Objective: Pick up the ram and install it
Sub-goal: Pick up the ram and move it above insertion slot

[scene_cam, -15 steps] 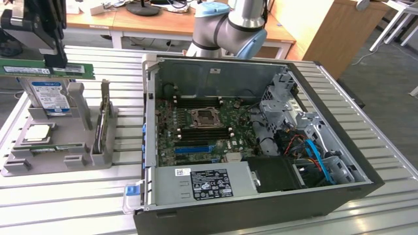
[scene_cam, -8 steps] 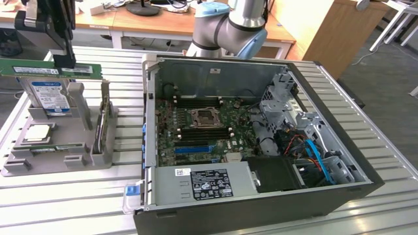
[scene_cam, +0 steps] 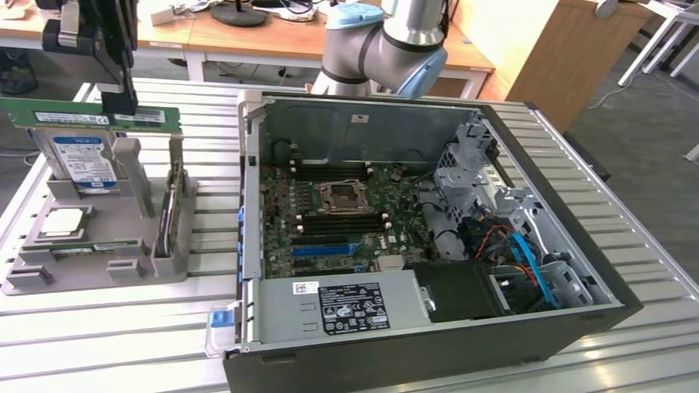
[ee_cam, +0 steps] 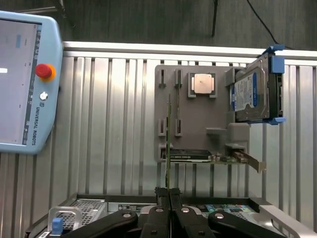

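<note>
Fingers (ee_cam: 170, 194): clenched on the ram (scene_cam: 65, 115), pinching its upper long edge between the two black pads. Gripper (scene_cam: 118, 100) points straight down.

Ram position: hanging under the fingers, raised above the grey holder (scene_cam: 164, 262) and apart from it. Long axis level with the table and running across the exterior view; flat faces upright, labelled face toward that camera. More of the stick shows to the exterior view's left of the fingers than to the right. In the wrist view it appears edge-on, as a thin line (ee_cam: 169, 139) leading away from the fingers.

Room: open air on both faces of the stick and at its free end on the exterior view's right.

Below the fingers: holder on the slatted table (scene_cam: 110, 327), carrying a blue-labelled hard drive (scene_cam: 85, 160) on edge, a silver CPU (scene_cam: 64, 221) lying flat, and another green board (ee_cam: 190, 156) lying in a slot. The holder's ram slots and an upright card are the nearest things under the ram.

To the exterior view's right of the fingers: open PC case (scene_cam: 546, 327), side wall nearest, motherboard (scene_cam: 339, 213) exposed inside. The robot arm (scene_cam: 388, 41) rises behind the case.

A teach pendant (ee_cam: 25, 79) lies on the table, well apart from the holder.
</note>
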